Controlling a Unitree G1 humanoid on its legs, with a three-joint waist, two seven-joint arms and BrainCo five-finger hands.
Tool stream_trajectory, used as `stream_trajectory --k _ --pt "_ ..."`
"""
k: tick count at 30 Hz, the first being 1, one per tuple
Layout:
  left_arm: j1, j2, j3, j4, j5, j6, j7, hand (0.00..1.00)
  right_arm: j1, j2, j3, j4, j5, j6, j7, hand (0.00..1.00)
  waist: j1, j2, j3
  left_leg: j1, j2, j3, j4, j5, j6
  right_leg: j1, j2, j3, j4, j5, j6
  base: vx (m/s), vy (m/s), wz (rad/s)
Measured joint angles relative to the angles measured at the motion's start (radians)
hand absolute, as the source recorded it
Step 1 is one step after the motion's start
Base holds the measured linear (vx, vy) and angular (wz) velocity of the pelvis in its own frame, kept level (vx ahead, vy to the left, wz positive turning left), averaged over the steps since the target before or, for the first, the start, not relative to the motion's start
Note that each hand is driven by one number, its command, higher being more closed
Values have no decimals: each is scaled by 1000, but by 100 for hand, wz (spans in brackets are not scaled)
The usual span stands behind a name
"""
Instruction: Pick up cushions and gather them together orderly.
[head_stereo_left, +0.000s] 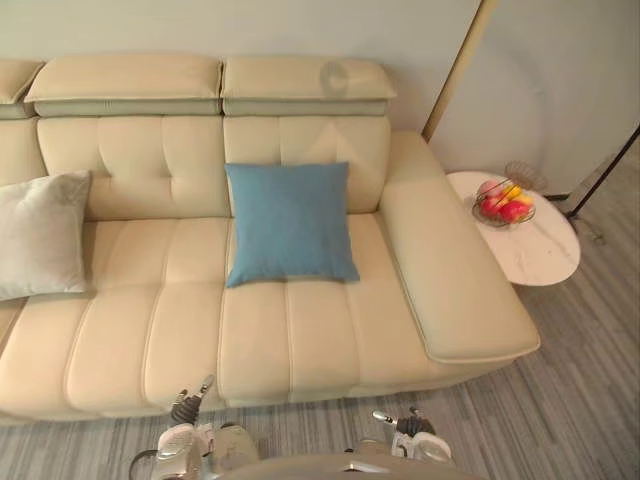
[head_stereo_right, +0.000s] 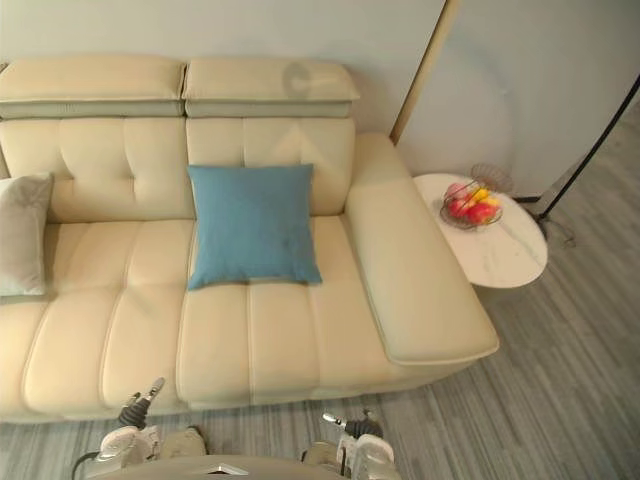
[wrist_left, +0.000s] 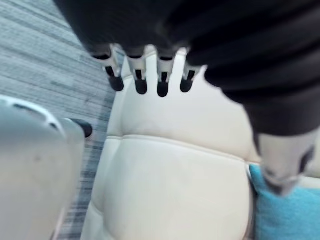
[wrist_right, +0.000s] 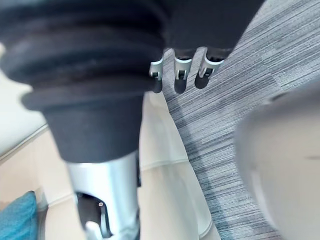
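Blue cushion (head_stereo_left: 290, 222): on the cream sofa (head_stereo_left: 300, 340), on the end seat next to the right armrest. Stands on its lower edge on the seat, top leaning on the backrest, broad face toward the robot. Roughly square, so no clear long axis; top and bottom edges run parallel to the sofa back.

Grey cushion (head_stereo_left: 42, 235): left end of the sofa, well apart from the blue one, also leaning on the backrest, its top tilted slightly to the right. Cut off by the picture's edge.

Left hand (head_stereo_left: 187, 408): low, in front of the sofa's front edge, over the grey floor (head_stereo_left: 560, 400). Fingers (wrist_left: 140, 75) straight in a row, thumb apart, nothing held.

Right hand (head_stereo_left: 408, 427): likewise low before the sofa. Fingers (wrist_right: 182, 75) look relaxed and empty, though little of them shows.

Round white side table (head_stereo_left: 535, 255) just beside the armrest, fruit basket (head_stereo_left: 503, 204) on it.
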Motion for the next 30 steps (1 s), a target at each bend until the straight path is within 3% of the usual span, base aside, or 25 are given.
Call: stream_trajectory --k 2,5,6,8,9,10,11,12,13,14,15,16,18,20,22,25,29,30 --pt "-7 -26 -22 1 -7 0 8 0 -34 -25 5 -9 0 -1 -11 0 -3 42 25 -12 13 -5 -51 56 -15 10 26 -18 -80 25 -49 -279 -132 1" --pt "-14 -28 -47 -2 -6 -2 15 0 -25 -27 15 -9 0 0 -18 0 -9 56 36 -6 24 -6 -85 103 -35 12 34 -46 -88 40 -61 -279 -33 23" --pt "-10 -28 -50 -2 -6 -1 26 0 -28 -16 29 -10 0 1 -20 0 -6 56 40 6 20 -5 -139 104 -42 9 26 -63 -100 38 -99 -302 0 20" --pt "-15 -24 -48 -9 -6 -1 26 0 -19 -4 25 -12 0 1 -21 0 -13 38 44 8 3 16 -149 41 -49 14 0 -76 -124 48 -119 -251 31 20" --pt "-16 -17 -42 -27 -6 -1 26 0 -9 6 24 -11 0 1 -23 0 -10 4 57 -11 -14 25 -44 10 -4 12 -39 -80 -137 65 -130 -193 87 0" --pt "-15 -18 -35 -28 -5 -1 26 0 3 1 22 -10 0 1 -24 0 -11 -2 57 -28 -29 19 186 -35 24 11 -73 -79 -151 100 -111 -197 107 -14" --pt "-11 -20 -35 -28 -5 -1 26 0 9 0 18 -10 0 1 -25 0 -13 3 54 -22 -30 19 259 -78 23 12 -77 -76 -157 110 -106 -217 184 -23" --pt "-5 -26 -33 -25 -4 -1 25 0 22 -1 -4 -9 0 1 -31 0 -23 19 47 5 -28 10 337 -183 10 14 -73 -71 -180 125 -94 -184 243 -20" --pt "-3 -42 -27 -13 -4 0 25 0 37 -9 -26 -12 -1 1 -34 0 -33 61 27 49 -21 -15 257 -290 -2 5 -46 -65 -203 146 -73 -177 267 -20" --pt "-8 -38 -27 0 -4 0 25 0 29 -6 -42 0 -1 3 -34 0 -33 46 28 54 -39 -2 245 -294 2 4 -54 -49 -211 161 -61 -141 247 -27" --pt "-3 -20 -24 13 -3 6 24 0 40 19 -65 5 -1 14 -34 0 -40 20 17 72 -72 23 156 -274 -6 8 -68 -38 -246 185 -55 -74 191 -14" --pt "-2 -5 -24 16 -3 8 24 0 57 38 -91 9 -1 15 -35 0 -45 -6 2 116 -109 24 57 -220 9 35 -71 -39 -291 190 -50 -23 156 -6" --pt "-2 5 -27 25 0 9 24 0 61 41 -109 42 0 17 -35 0 -50 -21 -6 136 -146 23 -9 -173 27 86 -62 -39 -350 205 -55 22 108 12" --pt "-2 10 -36 61 17 10 21 0 43 28 -137 75 0 19 -38 0 -57 -9 -8 154 -183 19 -55 -137 49 125 -63 -25 -423 247 -50 15 93 9" --pt "4 20 -36 84 17 12 16 0 38 25 -164 79 0 19 -38 0 -59 1 -6 189 -198 18 -92 -107 63 151 -66 -26 -438 252 -44 41 48 5" --pt "21 27 -37 100 17 16 13 0 29 15 -172 101 0 19 -38 0 -60 13 -10 226 -202 5 -123 -91 60 179 -57 -28 -447 252 -43 56 -10 6" --pt "21 41 -40 125 17 18 -5 0 9 -5 -171 139 0 21 -37 0 -61 10 -9 251 -196 -5 -143 -81 55 203 -44 -30 -464 252 -44 11 -49 5" --pt "37 100 -47 161 39 18 -16 0 -1 -28 -160 162 0 21 -37 0 -79 -17 -17 293 -202 -12 -208 -45 54 229 -38 -28 -506 265 -54 0 0 0"
